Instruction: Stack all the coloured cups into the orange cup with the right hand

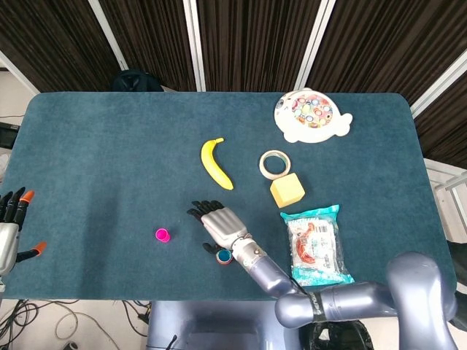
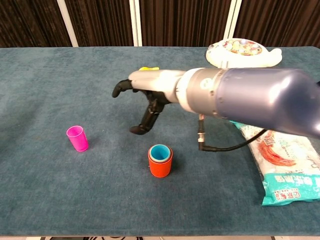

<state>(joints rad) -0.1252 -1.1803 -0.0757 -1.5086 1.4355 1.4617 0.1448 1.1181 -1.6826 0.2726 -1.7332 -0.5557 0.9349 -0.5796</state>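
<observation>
The orange cup (image 2: 160, 165) stands upright near the table's front edge with a blue cup (image 2: 160, 152) nested inside it; in the head view the stack (image 1: 224, 256) peeks out beside my right wrist. A pink cup (image 2: 77, 138) (image 1: 162, 235) stands alone to its left. My right hand (image 2: 142, 102) (image 1: 215, 222) hovers open above the table between the stack and the pink cup, fingers spread toward the left, holding nothing. My left hand (image 1: 11, 219) rests at the table's far left edge, fingers apart, empty.
A banana (image 1: 216, 163), a tape roll (image 1: 274, 165) and a yellow block (image 1: 287, 192) lie behind the cups. A sealed snack packet (image 1: 315, 243) lies to the right. A white fish-shaped toy tray (image 1: 311, 115) sits at the back right.
</observation>
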